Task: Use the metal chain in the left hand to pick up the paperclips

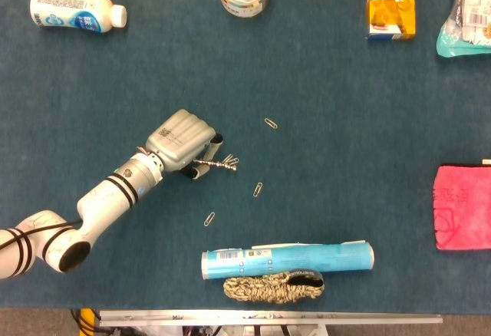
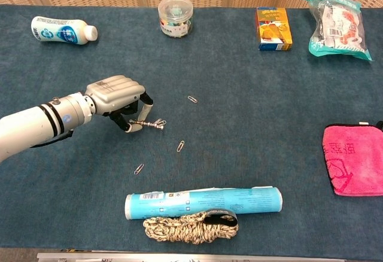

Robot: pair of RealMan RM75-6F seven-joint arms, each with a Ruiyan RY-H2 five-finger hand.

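Overhead, the grey left hand (image 1: 182, 141) pinches a short metal chain (image 1: 216, 165) sticking out sideways mid-table, small silver paperclips (image 1: 230, 159) clinging at its tip. From the chest, three loose wire paperclips (image 2: 181, 146) lie on the blue table (image 2: 251, 124) near that chain, toward the front edge and centre.

Shiny metal chain (image 1: 217, 165), matt cloth table (image 1: 345, 121)

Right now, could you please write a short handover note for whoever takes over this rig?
Left hand holds the metal chain, its tip level with two paperclips that appear to cling to it. Right hand is not in view.
Three loose paperclips lie on the table: one beyond the chain tip, one nearer, one close to the blue tube.
Left to do: sweep the chain over those three.
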